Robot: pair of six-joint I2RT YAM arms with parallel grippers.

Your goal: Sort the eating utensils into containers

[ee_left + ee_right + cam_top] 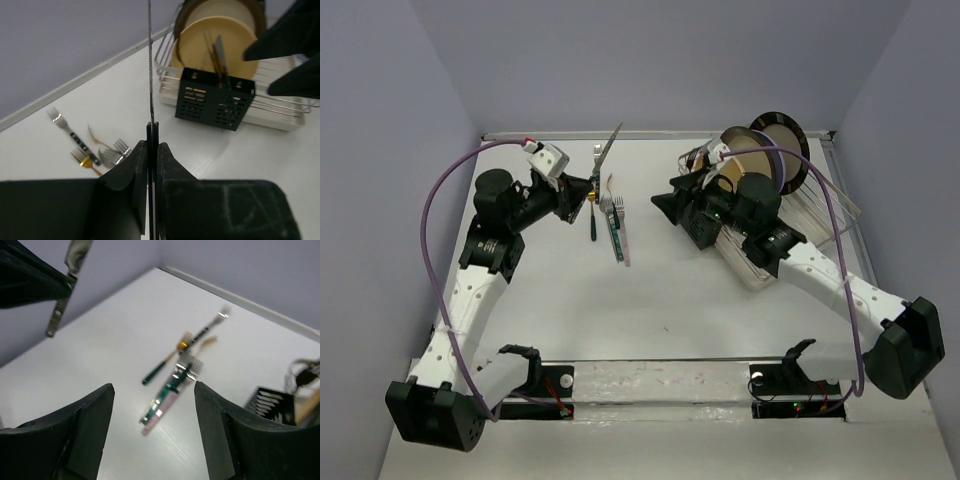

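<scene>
My left gripper point(586, 196) point(152, 145) is shut on a silver knife point(609, 150) point(149, 70) point(75, 260), held off the table with its blade pointing up and away. Several forks point(612, 215) point(92, 150) point(172, 385) with green, pinkish, gold and black handles lie on the white table just right of it. My right gripper point(662, 201) point(153, 386) hovers open to the right of those forks, nothing between its fingers. The black perforated caddy point(215, 102) point(270, 402) stands in front of the dish rack with a few utensils in it; my right arm hides it from above.
A wire dish rack point(820, 205) point(280, 117) with upright round plates point(775, 140) point(217, 40) stands at the back right. The back wall edge point(650, 134) runs just behind the forks. A taped strip point(650, 385) crosses the near table edge between the arm bases.
</scene>
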